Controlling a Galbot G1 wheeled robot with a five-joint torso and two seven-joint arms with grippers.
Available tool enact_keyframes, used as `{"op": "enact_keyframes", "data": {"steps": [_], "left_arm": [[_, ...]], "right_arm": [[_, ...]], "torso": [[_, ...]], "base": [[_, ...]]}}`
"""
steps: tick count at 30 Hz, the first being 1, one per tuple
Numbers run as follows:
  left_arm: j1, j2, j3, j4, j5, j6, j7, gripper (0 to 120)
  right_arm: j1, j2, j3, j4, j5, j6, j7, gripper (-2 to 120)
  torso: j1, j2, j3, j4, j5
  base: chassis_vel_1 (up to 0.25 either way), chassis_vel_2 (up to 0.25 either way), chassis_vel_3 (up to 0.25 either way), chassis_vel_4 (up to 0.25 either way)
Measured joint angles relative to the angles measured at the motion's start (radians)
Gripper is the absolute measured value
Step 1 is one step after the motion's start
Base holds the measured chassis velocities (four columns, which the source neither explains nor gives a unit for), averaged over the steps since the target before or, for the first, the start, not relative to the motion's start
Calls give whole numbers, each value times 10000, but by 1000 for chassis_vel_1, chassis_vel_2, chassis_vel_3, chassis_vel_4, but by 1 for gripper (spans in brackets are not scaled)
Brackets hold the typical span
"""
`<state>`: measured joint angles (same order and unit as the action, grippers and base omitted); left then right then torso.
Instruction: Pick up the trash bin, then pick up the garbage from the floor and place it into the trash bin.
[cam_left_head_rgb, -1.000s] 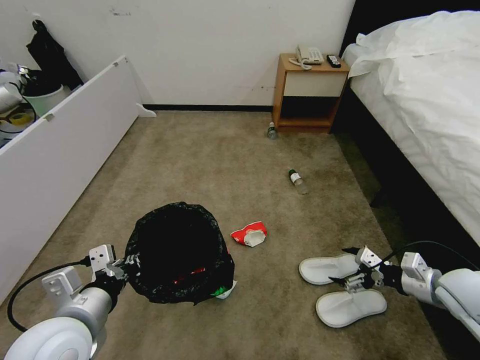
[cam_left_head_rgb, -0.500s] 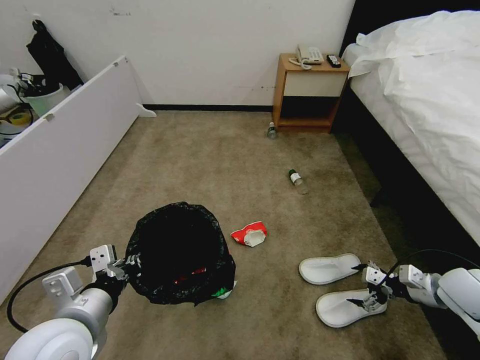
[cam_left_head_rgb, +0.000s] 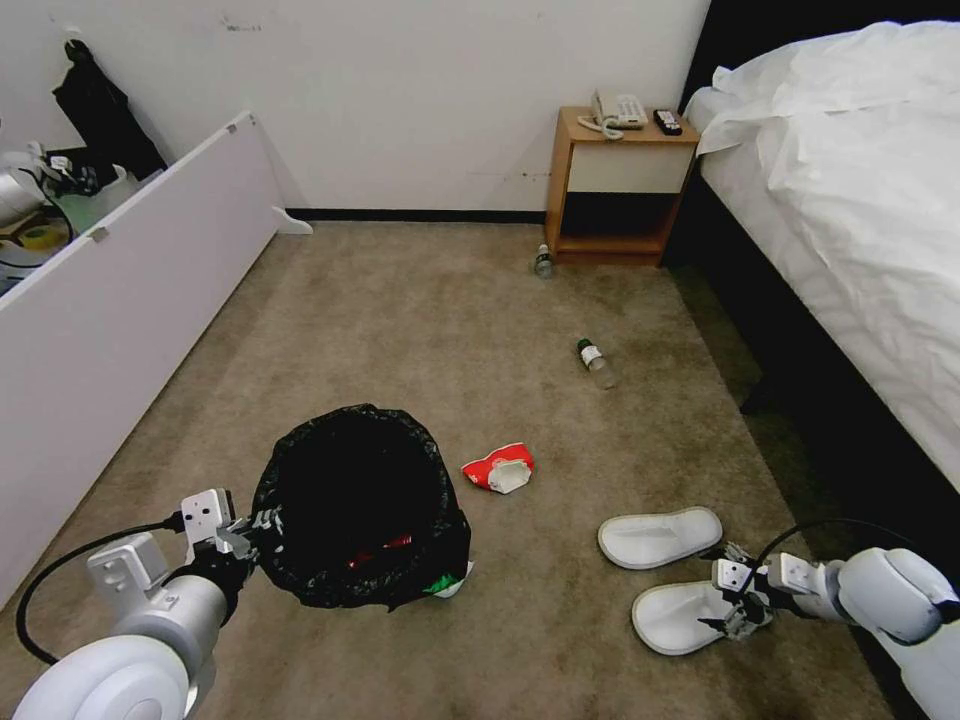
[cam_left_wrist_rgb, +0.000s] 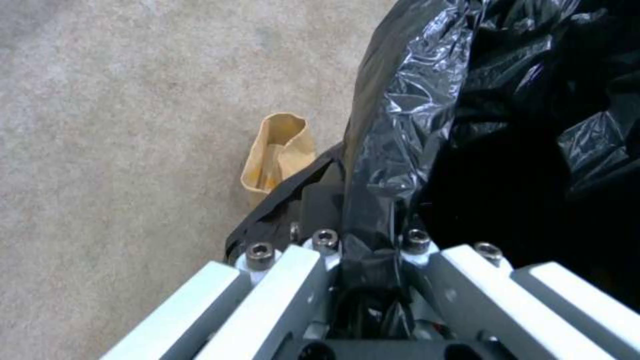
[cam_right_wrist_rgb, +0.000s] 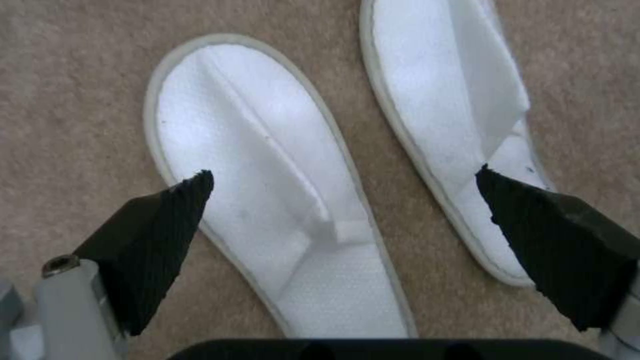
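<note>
With my left tool (cam_left_head_rgb: 243, 533) clamped on the trash bin (cam_left_head_rgb: 358, 505) liner's rim, my right tool (cam_left_head_rgb: 728, 600) gapes over the nearer slipper (cam_right_wrist_rgb: 267, 200) on the carpet (cam_left_head_rgb: 420, 330); closing off-centre could snag both slippers (cam_left_head_rgb: 660, 536).

left gripper (cam_left_head_rgb: 262, 527) gripping trash bin (cam_left_head_rgb: 357, 505)

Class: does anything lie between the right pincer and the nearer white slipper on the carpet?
Nothing visible does. The right pincer hangs open directly over the nearer slipper, with only air between; the second slipper lies beside it, apart.
</note>
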<state>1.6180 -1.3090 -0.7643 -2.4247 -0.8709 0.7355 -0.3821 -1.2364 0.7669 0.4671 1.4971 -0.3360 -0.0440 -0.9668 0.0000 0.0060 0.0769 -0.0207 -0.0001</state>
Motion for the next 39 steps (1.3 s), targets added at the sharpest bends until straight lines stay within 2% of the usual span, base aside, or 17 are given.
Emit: {"op": "enact_keyframes", "data": {"steps": [13,28,39], "left_arm": [[-22,0,-1,38,25,0,7,1],[-83,-19,74,85,58,0,10,1],[-88,-26,108,40,70,0,10,1]], "right_arm": [[1017,593,-552,-1111,-632,384,-423,100],[1471,1201,-875,-2033,-1130,720,-520,100],[1475,1593,-953,-2836,-1969,1123,-515,100]], "torso": [[0,0,0,0,0],[0,0,0,0,0],[0,0,0,0,1]], "base": [[0,0,0,0],[0,0,0,0],[0,0,0,0]]}}
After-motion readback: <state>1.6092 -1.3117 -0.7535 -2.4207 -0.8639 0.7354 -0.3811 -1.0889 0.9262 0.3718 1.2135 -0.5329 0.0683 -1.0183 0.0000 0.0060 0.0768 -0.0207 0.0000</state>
